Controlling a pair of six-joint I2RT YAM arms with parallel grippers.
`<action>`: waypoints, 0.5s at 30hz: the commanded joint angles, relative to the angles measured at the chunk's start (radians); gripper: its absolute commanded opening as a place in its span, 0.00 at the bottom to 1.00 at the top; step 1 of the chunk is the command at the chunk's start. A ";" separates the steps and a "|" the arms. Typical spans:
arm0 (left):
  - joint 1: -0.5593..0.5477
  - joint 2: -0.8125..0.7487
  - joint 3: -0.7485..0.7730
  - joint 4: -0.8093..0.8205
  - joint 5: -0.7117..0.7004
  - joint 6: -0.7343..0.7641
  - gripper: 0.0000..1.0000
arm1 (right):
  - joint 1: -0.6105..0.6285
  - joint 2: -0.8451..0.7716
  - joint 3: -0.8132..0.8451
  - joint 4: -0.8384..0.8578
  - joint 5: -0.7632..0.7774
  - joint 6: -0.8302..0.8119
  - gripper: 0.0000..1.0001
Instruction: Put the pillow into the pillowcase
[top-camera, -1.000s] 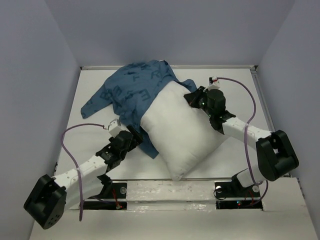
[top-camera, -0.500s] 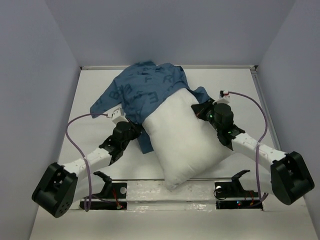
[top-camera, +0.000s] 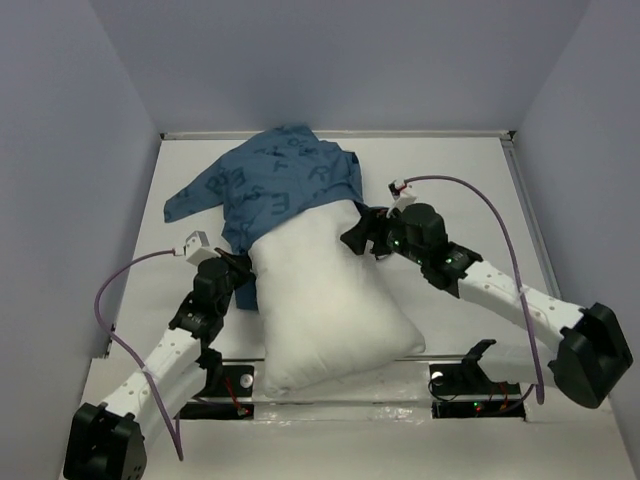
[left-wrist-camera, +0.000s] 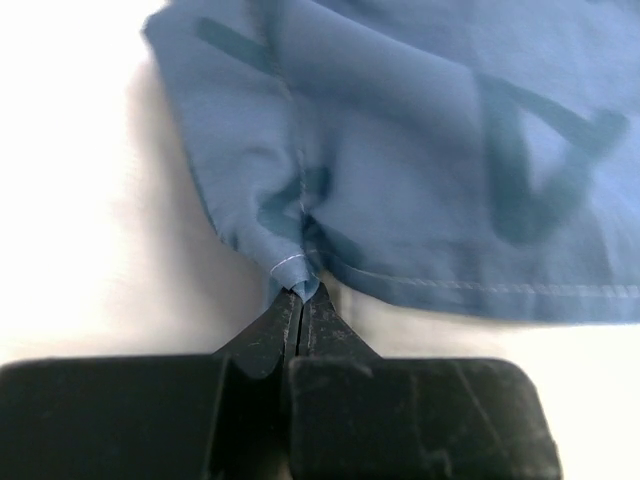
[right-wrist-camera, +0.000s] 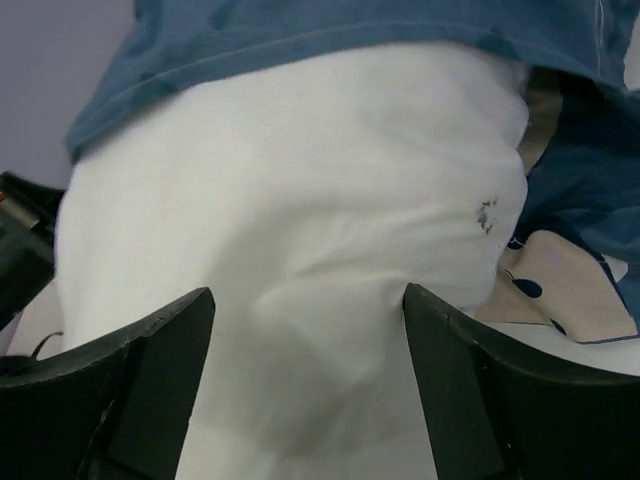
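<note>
Blue pillowcase (top-camera: 285, 180) hides the far end of the pillow (top-camera: 320, 300), its hem clamped in the left gripper (left-wrist-camera: 300, 295), while the right gripper (right-wrist-camera: 305, 310) stands apart facing the pillow.

Pillow (top-camera: 325, 300) partly in pillowcase (top-camera: 285, 180) (far end)

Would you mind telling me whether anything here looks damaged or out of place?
The pillow carries a small dark smudge close to the pillowcase edge, odd on otherwise plain white fabric.
</note>
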 joint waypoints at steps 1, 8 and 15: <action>0.109 0.000 -0.014 0.006 0.068 0.053 0.00 | -0.112 -0.166 0.072 -0.185 -0.022 -0.237 0.80; 0.166 0.078 0.016 0.052 0.186 0.118 0.00 | -0.435 -0.015 0.176 -0.121 -0.326 -0.428 0.77; 0.166 0.075 0.021 0.064 0.243 0.141 0.00 | -0.601 0.438 0.406 -0.142 -0.808 -0.636 0.87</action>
